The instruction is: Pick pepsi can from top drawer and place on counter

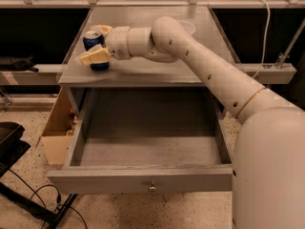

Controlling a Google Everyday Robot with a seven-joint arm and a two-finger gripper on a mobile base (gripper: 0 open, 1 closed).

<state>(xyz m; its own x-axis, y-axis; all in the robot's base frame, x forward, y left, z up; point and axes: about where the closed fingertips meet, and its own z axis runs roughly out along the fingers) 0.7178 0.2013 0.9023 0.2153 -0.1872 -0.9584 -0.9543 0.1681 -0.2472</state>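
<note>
The pepsi can (92,38), dark blue with a silver top, stands upright on the counter (162,67) near its front left corner. My gripper (90,43) reaches in from the right and brackets the can. One cream finger (90,56) crosses in front of the can's middle and the other sits behind its top. The fingers look wide apart, so the gripper is open around the can. The top drawer (143,179) is pulled fully out below the counter, with its knob (152,187) at the centre, and nothing lies in it.
A white bowl (189,27) sits at the back of the counter, behind my arm. A cardboard box (56,128) stands left of the cabinet. A black stand and cables (14,147) lie on the floor at lower left. A railing (267,70) runs to the right.
</note>
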